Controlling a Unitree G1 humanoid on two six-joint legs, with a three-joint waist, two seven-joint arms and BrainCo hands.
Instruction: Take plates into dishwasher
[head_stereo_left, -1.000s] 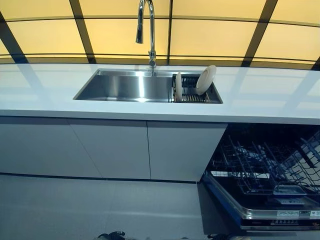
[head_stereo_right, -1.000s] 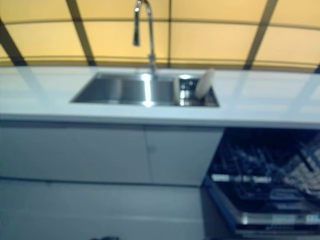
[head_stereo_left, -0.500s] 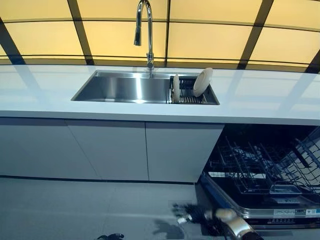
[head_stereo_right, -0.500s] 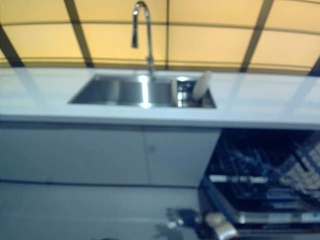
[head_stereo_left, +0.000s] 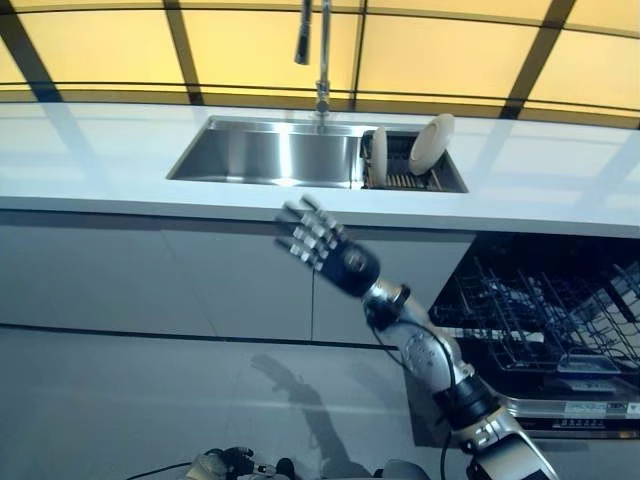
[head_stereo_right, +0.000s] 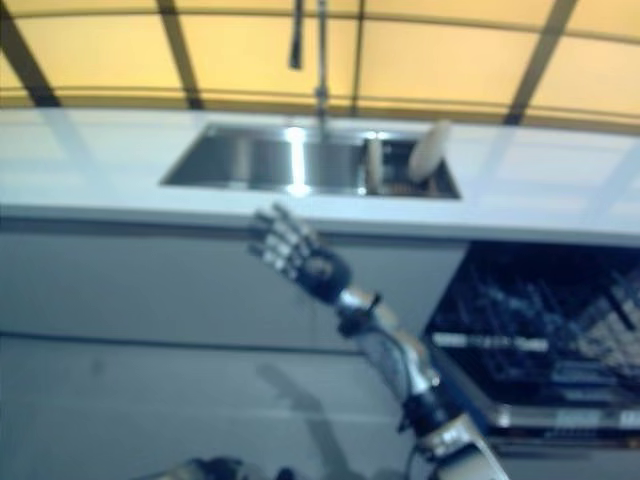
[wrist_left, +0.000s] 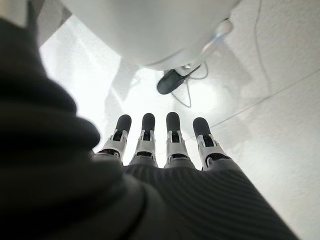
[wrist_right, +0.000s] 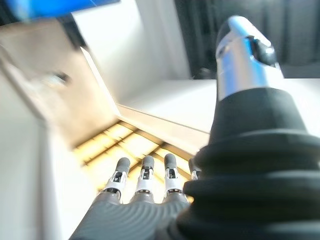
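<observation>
Two white plates stand in a dark rack (head_stereo_left: 405, 172) at the right end of the steel sink (head_stereo_left: 262, 155). One plate (head_stereo_left: 379, 156) is upright, the other plate (head_stereo_left: 431, 144) leans back to the right. My right hand (head_stereo_left: 322, 243) is raised in front of the cabinet doors, just below the counter edge and left of the plates. It is open with spread fingers and holds nothing; it also shows in the right wrist view (wrist_right: 145, 200). My left hand (wrist_left: 165, 160) hangs low with straight fingers over the floor, empty.
The open dishwasher (head_stereo_left: 545, 330) is at the lower right, its wire rack pulled out over the lowered door. A tall faucet (head_stereo_left: 321, 60) stands behind the sink. The white counter (head_stereo_left: 100, 160) runs across the view above grey cabinet doors (head_stereo_left: 150, 270).
My right arm has swung up from the bottom of the view to just below the counter edge. The camera has shifted a little, and the plates have not moved.
</observation>
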